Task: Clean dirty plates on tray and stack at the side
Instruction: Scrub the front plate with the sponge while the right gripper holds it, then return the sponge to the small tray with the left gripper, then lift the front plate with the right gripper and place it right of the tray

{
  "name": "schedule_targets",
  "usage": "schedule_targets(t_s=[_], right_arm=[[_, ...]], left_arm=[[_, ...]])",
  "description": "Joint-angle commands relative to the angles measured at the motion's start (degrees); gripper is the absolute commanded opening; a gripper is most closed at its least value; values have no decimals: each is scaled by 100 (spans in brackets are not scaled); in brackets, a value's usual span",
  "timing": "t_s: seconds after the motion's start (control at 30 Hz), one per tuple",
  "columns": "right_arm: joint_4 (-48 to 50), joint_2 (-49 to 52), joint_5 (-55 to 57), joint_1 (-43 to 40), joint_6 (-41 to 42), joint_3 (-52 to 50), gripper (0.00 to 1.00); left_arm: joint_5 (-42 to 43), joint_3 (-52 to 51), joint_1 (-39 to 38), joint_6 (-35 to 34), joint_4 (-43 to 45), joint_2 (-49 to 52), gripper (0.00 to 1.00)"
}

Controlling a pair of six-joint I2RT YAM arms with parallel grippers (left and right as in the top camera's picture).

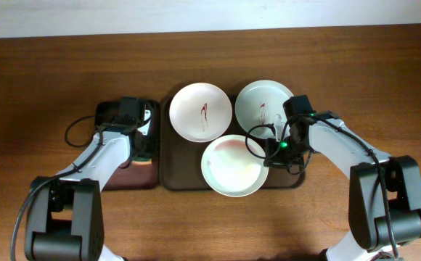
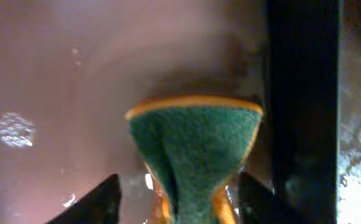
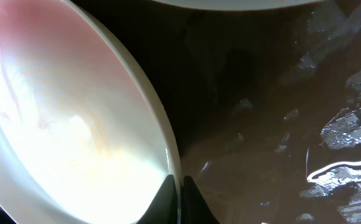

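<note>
Three white plates lie on the dark brown tray. The back left plate and the back right plate each bear a dark red smear. The front plate shows only a faint pink film. My right gripper is shut on the front plate's right rim; in the right wrist view its fingers pinch the rim of the plate over the tray. My left gripper is off the tray to the left, with its fingers either side of a green and orange sponge and a gap on the left.
A narrower reddish-brown tray with a black rim lies left of the big tray; the sponge stands on it. The edge of another plate shows at the top of the right wrist view. The wooden table surrounds both trays.
</note>
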Motion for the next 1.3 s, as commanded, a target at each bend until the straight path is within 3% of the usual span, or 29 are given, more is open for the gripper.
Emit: schedule_targets(t_s=[0.0, 0.13, 0.2, 0.3, 0.37, 0.4, 0.43, 0.47, 0.6, 0.67, 0.73, 0.83, 0.87, 1.07, 1.1, 1.27], right_arm=[[-24, 15, 33, 33, -17, 17, 4], [-22, 15, 33, 33, -15, 17, 4], [-22, 15, 31, 33, -15, 17, 4], [-28, 15, 31, 33, -15, 17, 4], [-50, 15, 33, 33, -15, 17, 4], [-50, 15, 31, 33, -15, 17, 4], [-50, 15, 31, 33, -15, 17, 4], [-50, 15, 33, 33, -15, 17, 4], [-46, 15, 31, 33, -15, 17, 4], [-57, 15, 31, 33, -15, 17, 4], [-63, 15, 33, 33, -17, 17, 4], [-61, 15, 31, 33, -17, 17, 4], [-61, 15, 33, 33, -17, 17, 4], [-131, -260, 83, 33, -129, 173, 4], [-179, -411, 236, 37, -127, 229, 4], [-538, -1427, 2087, 492, -122, 540, 4]], left_arm=[[-188, 24, 24, 44, 262, 37, 64], [173, 24, 24, 42, 485, 299, 63], [341, 24, 24, 39, 581, 463, 58], [330, 42, 24, 42, 730, 476, 0], [306, 306, 37, 44, 678, 433, 0], [295, 509, 66, 42, 533, 417, 7], [315, 588, 72, 42, 337, 417, 51], [315, 588, 72, 42, 96, 420, 64], [389, 568, 72, 42, -776, 420, 62], [516, 564, 70, 42, -850, 422, 46], [501, 557, 72, 44, -992, 422, 0], [262, 599, 79, 42, -1054, 400, 0], [247, 675, 85, 42, -1132, 361, 34], [750, 946, 83, -131, -1305, -391, 82], [852, 946, 83, -131, -1340, -391, 96], [855, 946, 83, -131, -1373, -391, 100]])
